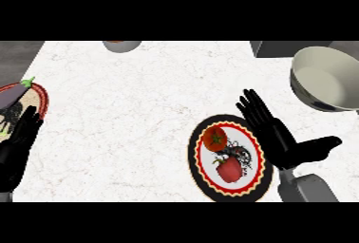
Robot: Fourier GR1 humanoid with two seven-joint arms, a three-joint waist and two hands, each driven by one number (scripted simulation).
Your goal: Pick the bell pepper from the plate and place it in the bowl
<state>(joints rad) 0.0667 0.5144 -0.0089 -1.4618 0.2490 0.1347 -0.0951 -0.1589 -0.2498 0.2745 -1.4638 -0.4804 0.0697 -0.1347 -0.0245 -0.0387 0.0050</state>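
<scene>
White marble counter carries a dark-rimmed plate near its front edge (tomato aboard). Bell pepper lies there, just beside the right hand, fingers straight, holding nothing.

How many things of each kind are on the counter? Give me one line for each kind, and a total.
Plates: 2, one at the left edge, one near the robot hand at the right
Bowls: 1, grey
Red vegetables on the near plate: 2, bell pepper and tomato
Eggplants: 1
Grey containers at the far edge: 1, only partly seen
Total: 7
</scene>
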